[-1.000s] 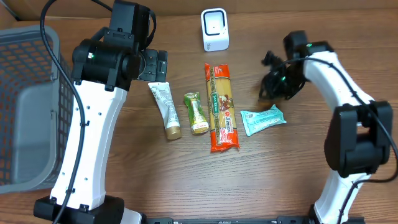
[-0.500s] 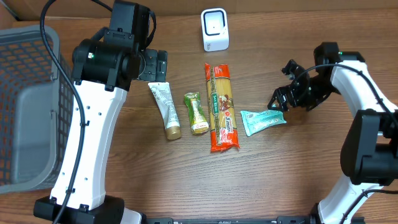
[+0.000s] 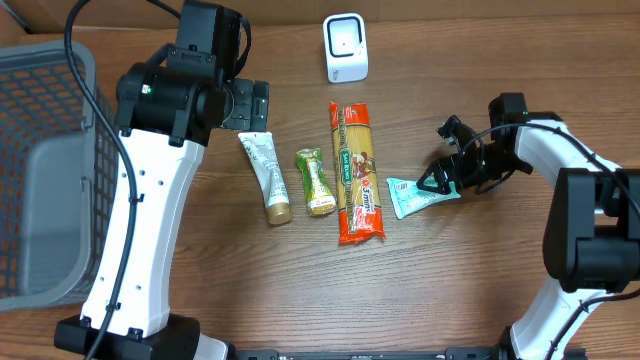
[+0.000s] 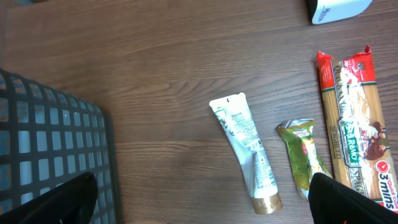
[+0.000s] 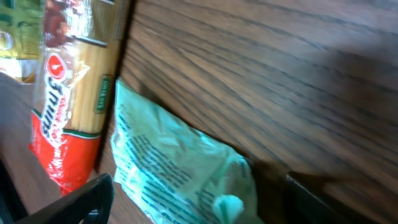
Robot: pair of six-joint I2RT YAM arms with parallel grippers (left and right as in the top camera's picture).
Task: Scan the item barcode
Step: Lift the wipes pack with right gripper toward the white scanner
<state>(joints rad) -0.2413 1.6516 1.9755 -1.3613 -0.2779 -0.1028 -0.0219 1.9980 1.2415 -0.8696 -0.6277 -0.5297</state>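
Note:
A teal snack packet [image 3: 420,195] lies flat on the wooden table, right of a long spaghetti pack [image 3: 357,170]. My right gripper [image 3: 443,172] is low over the teal packet's right end. In the right wrist view the teal packet [image 5: 180,168] lies between the spread fingers of the open right gripper [image 5: 199,205], with the spaghetti pack [image 5: 74,93] to its left. The white scanner [image 3: 346,47] stands at the back centre. My left gripper [image 3: 245,105] hovers open behind a white tube [image 3: 266,175]; the left wrist view shows that gripper [image 4: 202,205] holding nothing.
A green packet [image 3: 316,182] lies between the tube and the spaghetti. A grey mesh basket [image 3: 40,170] fills the left side of the table. The left wrist view shows the tube [image 4: 245,146], the green packet [image 4: 303,158] and the basket wall [image 4: 50,149].
My right gripper swung from behind the teal packet out to the right, then down onto the packet's right end, its jaws now wider apart. The left arm stayed still.

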